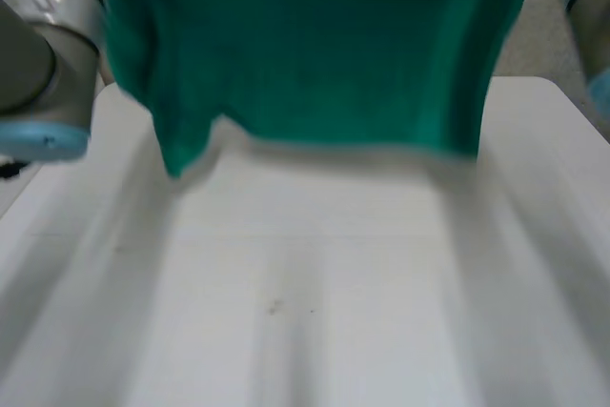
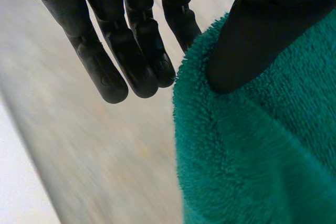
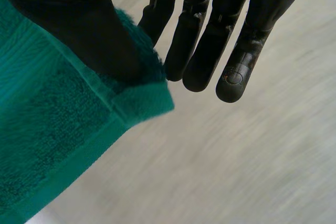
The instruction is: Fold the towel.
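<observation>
A green towel (image 1: 315, 54) hangs in the air above the white table (image 1: 315, 312), held up by its top edge; its lower edge dangles just over the far part of the table. In the left wrist view my left hand (image 2: 252, 40) pinches the towel (image 2: 262, 156) at a top corner, thumb pressed on the cloth, while the other fingers (image 2: 131, 51) stick out straight beside it. At the opposite top corner, my right hand (image 3: 79, 24) pinches the hemmed towel (image 3: 47, 129) with its thumb, and its remaining fingers (image 3: 231, 61) stay straight.
My left arm (image 1: 48, 54) stands at the table's left edge and my right arm (image 1: 586, 7) at the far right. The white tabletop stretches bare toward me under the towel. Grey floor (image 1: 543, 35) lies beyond the table's far right corner.
</observation>
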